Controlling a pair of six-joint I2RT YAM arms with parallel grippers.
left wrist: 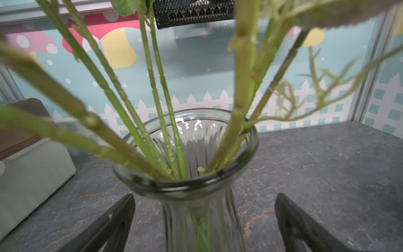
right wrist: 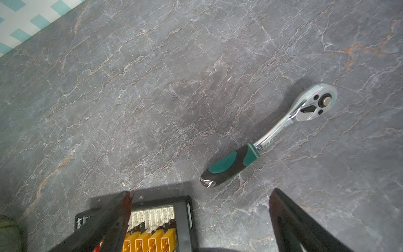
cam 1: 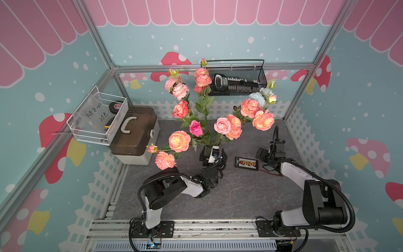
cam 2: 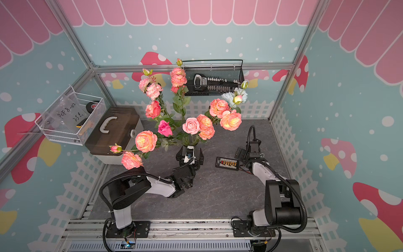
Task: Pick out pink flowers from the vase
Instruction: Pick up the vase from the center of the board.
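The pink flowers (cam 1: 179, 141) (cam 2: 146, 141) fan out high and wide on long green stems (left wrist: 157, 93), among them a magenta rose (cam 1: 195, 128) and a light pink rose (cam 1: 222, 125). All the stems stand in the clear ribbed vase (left wrist: 250, 139), which leaves and my left wrist hide in both top views. My left gripper (left wrist: 204, 196) (cam 1: 213, 152) is open, one finger on each side of the vase's neck, with a gap on both sides. My right gripper (right wrist: 201, 193) (cam 1: 267, 152) hangs open over the table at the right, holding nothing.
A pale blue bloom (cam 1: 258, 98) shares the vase. A brown-lidded box (cam 1: 135, 133) and a white wire basket (cam 1: 100, 117) stand at the left, a black mesh basket (cam 1: 236, 80) hangs on the back wall. A connector board (cam 1: 246, 163) and a ratchet wrench (right wrist: 270, 135) lie by the right gripper.
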